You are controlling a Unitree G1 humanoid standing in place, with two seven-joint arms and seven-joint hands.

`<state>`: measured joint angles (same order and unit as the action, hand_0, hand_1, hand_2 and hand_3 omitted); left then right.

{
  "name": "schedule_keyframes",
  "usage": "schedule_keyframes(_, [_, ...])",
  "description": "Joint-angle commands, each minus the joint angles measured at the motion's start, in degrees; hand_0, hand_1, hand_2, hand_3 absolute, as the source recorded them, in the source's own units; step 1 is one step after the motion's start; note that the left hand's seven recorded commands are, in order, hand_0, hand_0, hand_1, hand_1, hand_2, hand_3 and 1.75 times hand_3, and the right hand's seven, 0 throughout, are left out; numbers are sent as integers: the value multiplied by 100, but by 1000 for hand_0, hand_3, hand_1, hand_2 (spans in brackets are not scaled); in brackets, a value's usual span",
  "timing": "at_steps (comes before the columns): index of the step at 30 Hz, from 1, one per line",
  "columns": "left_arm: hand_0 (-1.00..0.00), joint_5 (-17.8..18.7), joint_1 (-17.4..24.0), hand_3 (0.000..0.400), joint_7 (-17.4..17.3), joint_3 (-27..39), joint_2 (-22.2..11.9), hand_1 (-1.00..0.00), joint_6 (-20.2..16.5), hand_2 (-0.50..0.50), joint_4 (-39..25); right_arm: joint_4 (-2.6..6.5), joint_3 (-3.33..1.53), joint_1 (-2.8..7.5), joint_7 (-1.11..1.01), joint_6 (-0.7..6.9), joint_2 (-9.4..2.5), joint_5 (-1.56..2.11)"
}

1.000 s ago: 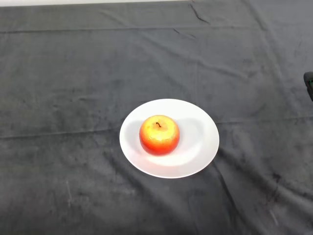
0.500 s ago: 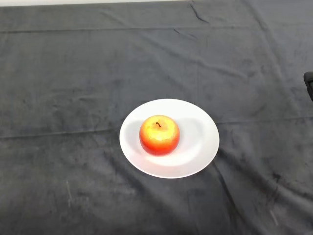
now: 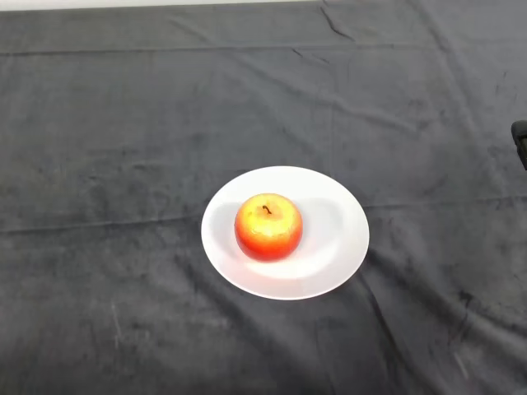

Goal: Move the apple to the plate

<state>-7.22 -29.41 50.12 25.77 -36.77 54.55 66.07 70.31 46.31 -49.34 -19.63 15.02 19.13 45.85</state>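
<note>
Head view: red-and-yellow apple (image 3: 268, 227) sits upright on the white plate (image 3: 342, 234), stem dimple facing up, short dark stem visible. Apple is left of the plate's middle, closer to the left rim than the right; bare white plate surface shows to its right and below it. Apple casts a soft shadow on the plate to its right. Upper half of the apple is yellow-orange, lower half deeper red.

Plate is round, plain white, lying flat on the dark cloth (image 3: 123, 148), a bit below and right of the view's middle. Cloth is dark grey, covers nearly the whole table, with creases running across it: one long horizontal fold level with the plate's middle, another near the top, diagonal wrinkles at upper right and lower right. A thin strip of pale surface (image 3: 123, 4) shows along the top edge beyond the cloth.

Small dark object cut off by the right edge, well apart from the plate; can't tell what it is.

Can't tell whether any of a robot hand or arm is in the view, so hand state can't be told.
</note>
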Motion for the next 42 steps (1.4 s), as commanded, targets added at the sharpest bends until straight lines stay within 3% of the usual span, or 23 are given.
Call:
schedule_keyframes(1, [0, -1, -82, 0, 52, 4, -297, 0, -39, 0, 237, 24, 81, -141, -32, -73, 204, 73])
schedule_keyframes(42, [0, 50, -90, 0, 1, -104, -282, 0, -89, 0, 246, 24, 86, -142, -33, -74, 203, 67])
